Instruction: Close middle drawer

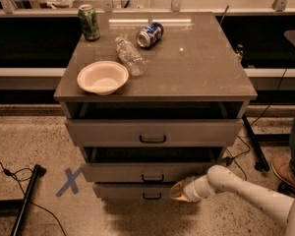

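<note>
A grey wood-grain table with three drawer fronts stands in front of me on a speckled floor. The top drawer is pulled out, a dark gap showing behind its front. Under it the middle drawer is also out a little, its low front standing ahead of the lowest drawer, with its small black bar handle at the centre. A white robot arm reaches in from the lower right, and its gripper sits low against the fronts, just right of the lowest handle, by the bottom edge of the middle drawer. Whether it is clenched or released I cannot tell. On the table sit a white bowl, a clear plastic bottle lying on its side, a blue can tipped over and a green can upright. No label is readable. A blue X of tape marks the floor at left
</note>
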Robot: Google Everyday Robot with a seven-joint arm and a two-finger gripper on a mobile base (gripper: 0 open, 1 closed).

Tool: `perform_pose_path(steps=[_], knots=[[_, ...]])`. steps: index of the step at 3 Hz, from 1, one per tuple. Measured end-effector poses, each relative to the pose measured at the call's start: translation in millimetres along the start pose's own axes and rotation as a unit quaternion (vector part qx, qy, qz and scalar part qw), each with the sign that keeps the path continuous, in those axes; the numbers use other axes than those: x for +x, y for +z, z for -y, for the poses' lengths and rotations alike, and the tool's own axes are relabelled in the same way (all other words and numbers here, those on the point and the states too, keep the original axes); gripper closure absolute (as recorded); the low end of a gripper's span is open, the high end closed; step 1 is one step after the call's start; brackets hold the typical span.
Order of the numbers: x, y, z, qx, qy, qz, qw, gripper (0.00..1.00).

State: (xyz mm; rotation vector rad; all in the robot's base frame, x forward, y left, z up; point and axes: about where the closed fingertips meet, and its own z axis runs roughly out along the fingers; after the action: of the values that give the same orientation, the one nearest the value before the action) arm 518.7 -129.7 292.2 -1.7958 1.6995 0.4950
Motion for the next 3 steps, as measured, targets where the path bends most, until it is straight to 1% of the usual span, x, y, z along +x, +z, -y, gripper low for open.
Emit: perform_pose_path(steps=[1,2,3], knots=[[-0.7,-0.5,1.7,-0.001,-0.002,0.0,1.0,1.0],[-7.3,-4.8,16.9,-0.008,-0.024,0.0,0.9997,1.0],[-11.5,-11.8,12.1,-0.011,-0.031,0.003,0.9995,1.0]])
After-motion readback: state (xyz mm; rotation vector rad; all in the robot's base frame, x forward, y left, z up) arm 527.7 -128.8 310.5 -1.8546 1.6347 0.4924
